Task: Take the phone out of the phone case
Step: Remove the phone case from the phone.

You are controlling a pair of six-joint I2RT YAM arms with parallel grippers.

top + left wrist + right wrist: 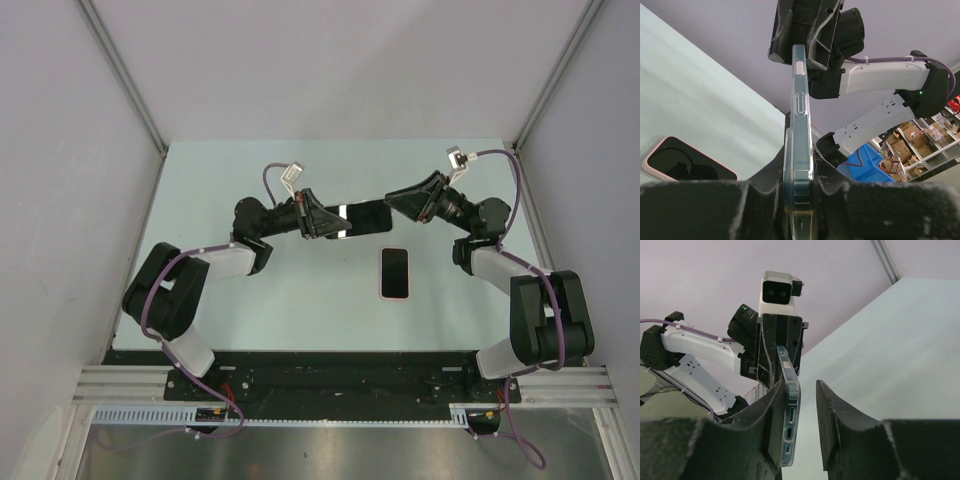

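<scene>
Top view: case (355,216) is up off the surface (250,180), long axis 9-to-3, left end effector (322,220) on one end, right end effector (402,203) on the other. Its face is dark, so I reckon the phone (375,212) isn't out yet. Left wrist: I'm clamped tight on it. Right wrist: jaws part open, one finger touching, and the port end faces 6. Next: pinch, then peel.

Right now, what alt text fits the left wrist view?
A clear phone case stands edge-on, its near end clamped in the left gripper, its far end at the right gripper. A pink-rimmed phone lies on the table.
</scene>
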